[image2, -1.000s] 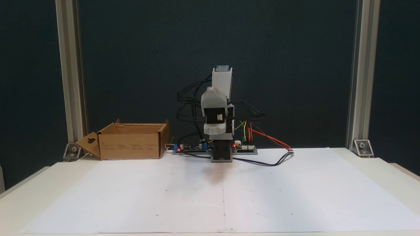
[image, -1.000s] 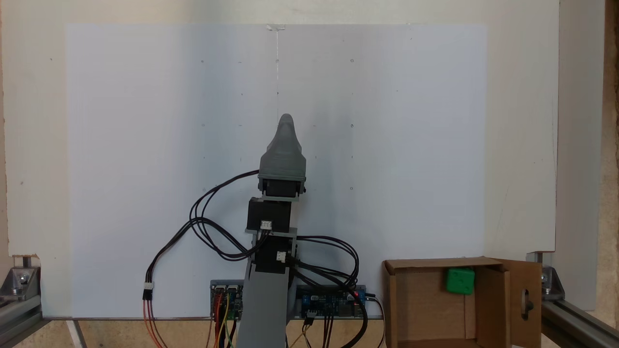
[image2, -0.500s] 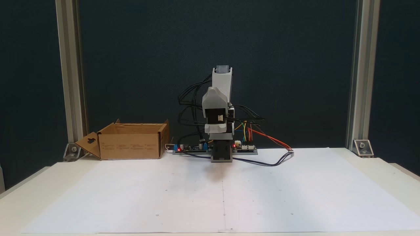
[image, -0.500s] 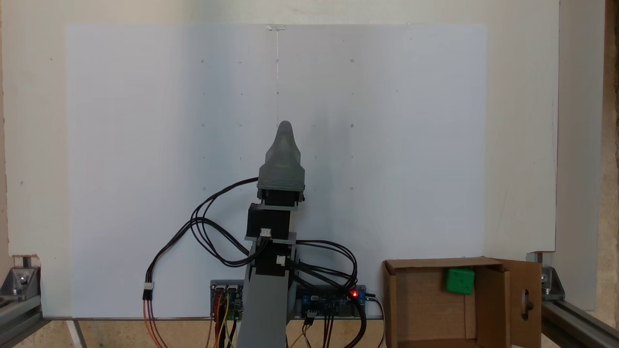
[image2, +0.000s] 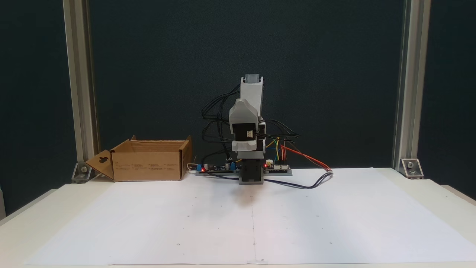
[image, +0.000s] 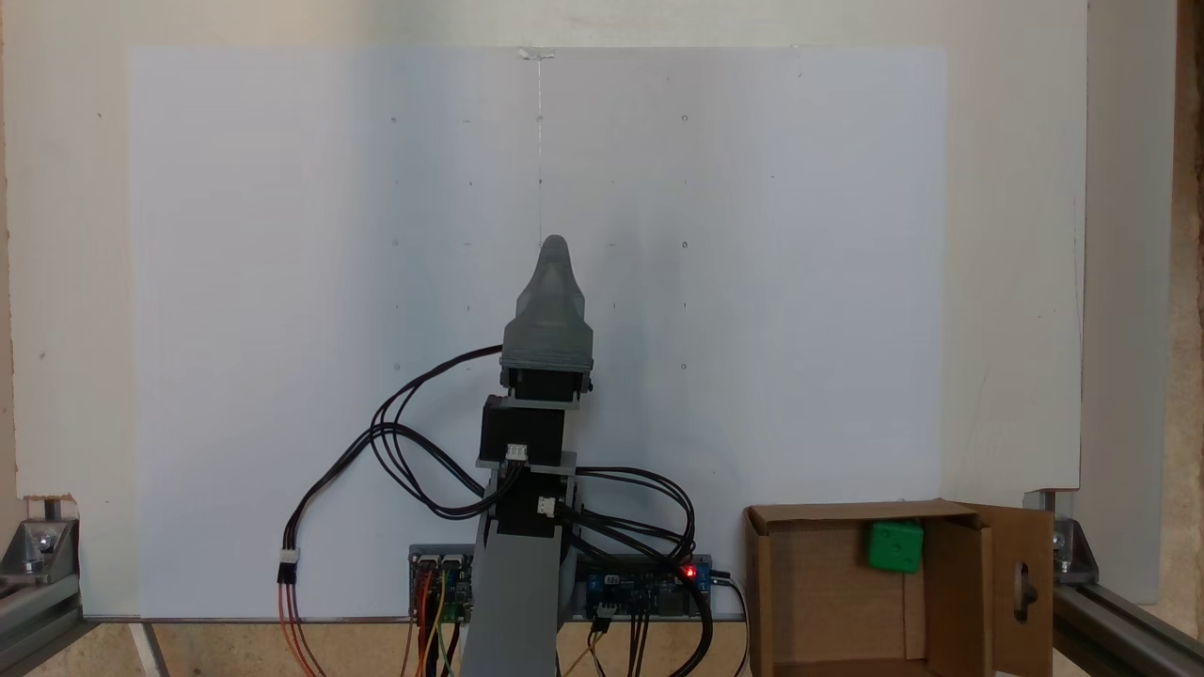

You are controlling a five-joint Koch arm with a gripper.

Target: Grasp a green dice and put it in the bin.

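Note:
The green dice (image: 895, 547) lies inside the bin (image: 764, 583), close to its far wall, at the lower right of a fixed view. From the front, the bin (image2: 145, 163) stands at the left beside the arm's base, and its walls hide the dice. My gripper (image: 555, 248) is held out in front of the arm's base at the table's middle, far from the bin, and holds nothing. From above it reads as a single grey tapered tip, one jaw over the other. In the front view the gripper (image2: 248, 148) points toward the camera and no gap can be made out.
Black cables (image: 404, 451) loop out from the arm, and circuit boards (image2: 277, 168) with coloured wires sit at its base. A white paper sheet (image: 282, 282) covers the table. Aluminium frame posts (image2: 76, 93) stand at the back corners. The bin's side flap (image: 1021, 583) hangs open.
Over the first half second the gripper drew back a little toward the base and dipped slightly. Since then nothing has moved. The dice stays put in the bin.

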